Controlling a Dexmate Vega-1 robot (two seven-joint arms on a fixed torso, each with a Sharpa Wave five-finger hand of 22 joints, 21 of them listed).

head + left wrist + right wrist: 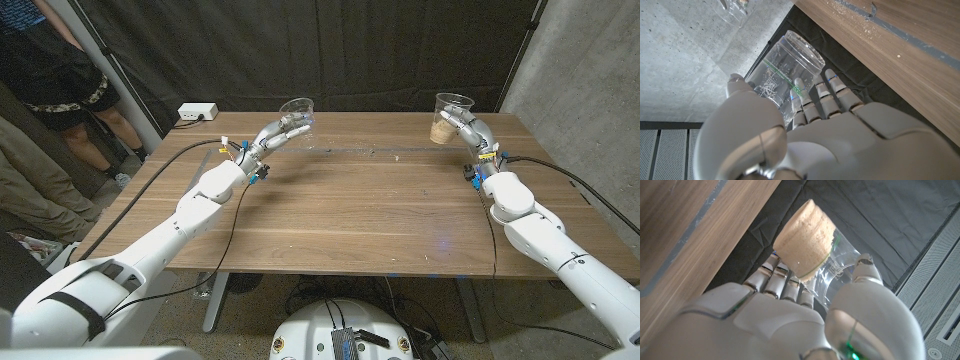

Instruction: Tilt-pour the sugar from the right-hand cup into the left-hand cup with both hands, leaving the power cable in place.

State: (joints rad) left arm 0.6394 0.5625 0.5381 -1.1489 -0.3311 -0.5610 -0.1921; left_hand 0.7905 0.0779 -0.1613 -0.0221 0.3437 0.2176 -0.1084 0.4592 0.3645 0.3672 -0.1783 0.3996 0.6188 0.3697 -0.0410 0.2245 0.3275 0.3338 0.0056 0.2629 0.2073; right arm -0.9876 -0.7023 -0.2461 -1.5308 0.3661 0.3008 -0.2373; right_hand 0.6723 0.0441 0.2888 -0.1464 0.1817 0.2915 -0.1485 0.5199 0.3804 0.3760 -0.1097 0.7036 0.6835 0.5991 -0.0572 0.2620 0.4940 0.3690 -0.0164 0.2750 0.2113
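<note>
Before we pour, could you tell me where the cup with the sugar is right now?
In the head view the sugar cup is held up by the right hand over the table's far right corner, far apart from the empty cup in the left hand.

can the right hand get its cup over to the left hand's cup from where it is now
Probably yes. The right hand holds the sugar cup lifted off the table, and the left hand holds the empty cup raised too. Only bare tabletop lies between them; the cups are still well apart.
</note>
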